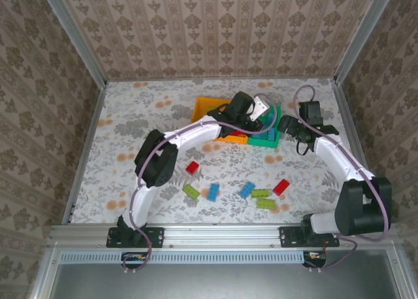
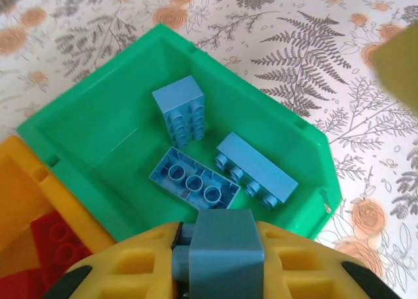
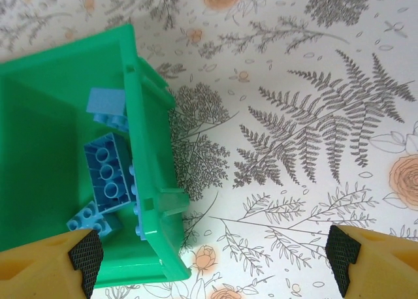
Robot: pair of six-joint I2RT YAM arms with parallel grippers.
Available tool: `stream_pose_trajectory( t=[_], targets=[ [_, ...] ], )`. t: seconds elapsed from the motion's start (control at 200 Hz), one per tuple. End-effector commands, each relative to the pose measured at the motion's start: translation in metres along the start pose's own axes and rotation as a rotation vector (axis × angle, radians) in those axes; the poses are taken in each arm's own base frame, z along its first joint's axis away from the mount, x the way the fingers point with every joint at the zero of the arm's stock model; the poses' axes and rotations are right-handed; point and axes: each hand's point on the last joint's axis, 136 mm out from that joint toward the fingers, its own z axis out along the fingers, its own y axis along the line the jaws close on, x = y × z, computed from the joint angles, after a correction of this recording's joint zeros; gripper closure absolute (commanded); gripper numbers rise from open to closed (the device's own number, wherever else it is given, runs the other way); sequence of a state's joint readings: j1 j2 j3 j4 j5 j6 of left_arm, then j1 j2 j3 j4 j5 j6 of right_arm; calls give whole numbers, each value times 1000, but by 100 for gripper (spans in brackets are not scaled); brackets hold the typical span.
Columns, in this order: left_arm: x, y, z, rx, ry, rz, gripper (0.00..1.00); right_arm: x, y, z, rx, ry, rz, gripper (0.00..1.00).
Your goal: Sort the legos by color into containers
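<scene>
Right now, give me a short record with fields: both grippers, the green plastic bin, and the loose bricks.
left gripper: shut on a blue studded plastic brick, above the green plastic bin
right gripper: open, over table beside that bin
bin contents: four blue bricks
loose on table: red, blue and lime bricks

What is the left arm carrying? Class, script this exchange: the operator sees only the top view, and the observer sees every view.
Observer: A blue brick, clamped in the left jaws above the green bin.
Operator: What is in that bin?
Observer: Four blue bricks lie on its floor, one of them upside down.
Operator: And the right jaws?
Observer: Open and empty, low over the table at the green bin's edge.
</scene>
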State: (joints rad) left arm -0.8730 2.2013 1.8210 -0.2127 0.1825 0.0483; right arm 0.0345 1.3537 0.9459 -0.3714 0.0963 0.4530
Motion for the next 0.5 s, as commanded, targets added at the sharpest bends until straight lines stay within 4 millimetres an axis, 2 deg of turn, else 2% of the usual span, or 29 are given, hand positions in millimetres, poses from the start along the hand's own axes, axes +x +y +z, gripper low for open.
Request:
stream_pose_trajectory(
  t=[0.0, 0.22, 0.355, 0.495],
  targets=[
    [-34, -11, 1, 76, -87, -55, 87, 20, -7, -4, 2, 44, 28, 8],
    [-49, -9, 14, 106, -148, -125, 86, 41, -13, -8, -17, 62, 47, 9],
    [-51, -2, 21, 84, -164, -194, 83, 53, -12, -10, -45, 90, 58, 9],
    [-49, 9, 28, 45, -150, -266, 77, 75, -6, -15, -99, 144, 79, 12]
  ],
)
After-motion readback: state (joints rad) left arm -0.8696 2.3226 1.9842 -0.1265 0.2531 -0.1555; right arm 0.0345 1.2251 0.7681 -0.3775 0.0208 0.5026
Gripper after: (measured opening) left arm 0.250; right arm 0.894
